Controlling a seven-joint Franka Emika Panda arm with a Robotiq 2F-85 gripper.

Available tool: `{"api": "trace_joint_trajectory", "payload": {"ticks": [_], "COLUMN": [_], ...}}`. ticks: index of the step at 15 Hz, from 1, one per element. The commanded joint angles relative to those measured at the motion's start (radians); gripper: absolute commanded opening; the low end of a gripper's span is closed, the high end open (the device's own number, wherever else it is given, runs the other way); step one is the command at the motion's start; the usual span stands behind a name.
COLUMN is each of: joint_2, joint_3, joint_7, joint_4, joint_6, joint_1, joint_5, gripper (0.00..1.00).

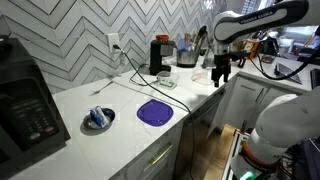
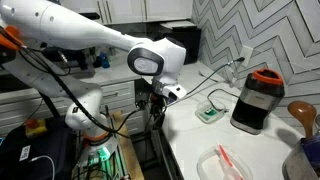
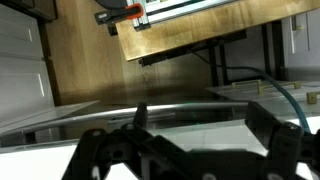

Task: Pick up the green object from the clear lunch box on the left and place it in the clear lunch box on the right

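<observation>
**Open hand at the worktop's edge, green object lying in its box**

In the wrist view the hand (image 3: 197,125) fills the bottom of the frame. Its dark fingers (image 3: 100,150) are spread wide with nothing between them. Just past them runs the pale edge of the worktop (image 3: 30,145), and beyond that lies a wooden floor (image 3: 80,60).

In an exterior view, a clear lunch box (image 2: 222,163) lies nearest the camera with a slim red piece inside. Farther along the worktop, a small clear lunch box (image 2: 210,113) holds the green object (image 2: 209,115), a pale green patch too small to make out further. The hand (image 2: 153,108) hangs at the worktop's edge, near that box but apart from it, gripping nothing. Behind the boxes stand a dark appliance with a red top (image 2: 258,100) and a wooden spoon (image 2: 303,115).

In an exterior view from the opposite end, a black appliance (image 1: 25,105) sits closest. Next come a small bowl (image 1: 98,119) and a flat purple disc (image 1: 154,112). Farther back, a black canister (image 1: 158,55) and a pot of utensils (image 1: 187,55) stand against the tiled wall. Farthest off, the hand (image 1: 221,72) points downward at the end of the worktop. The lunch boxes are small but can be told apart here.
</observation>
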Motion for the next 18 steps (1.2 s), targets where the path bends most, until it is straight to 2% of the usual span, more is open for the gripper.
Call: {"api": "trace_joint_trajectory", "payload": {"ticks": [1, 3, 5, 10, 13, 15, 16, 17, 18], "joint_2": [0.0, 0.0, 0.026, 0.129, 0.25, 0.322, 0.341, 0.268, 0.302], "joint_3": [-0.005, -0.005, 0.014, -0.007, -0.009, -0.003, 0.002, 0.009, 0.01], "joint_7": [0.002, 0.002, 0.088, 0.219, 0.192, 0.161, 0.169, 0.185, 0.185], "joint_4": [0.002, 0.002, 0.023, 0.163, 0.274, 0.344, 0.364, 0.3, 0.328], "joint_6": [-0.003, -0.003, 0.003, 0.15, 0.243, 0.239, 0.23, 0.238, 0.238], "joint_1": [0.006, 0.005, -0.006, 0.005, 0.02, 0.03, 0.031, 0.019, 0.024], "joint_5": [-0.002, -0.002, 0.013, 0.183, 0.207, 0.204, 0.206, 0.185, 0.186], "gripper": [1.0, 1.0, 1.0, 1.0, 1.0, 1.0, 1.0, 1.0, 1.0]}}
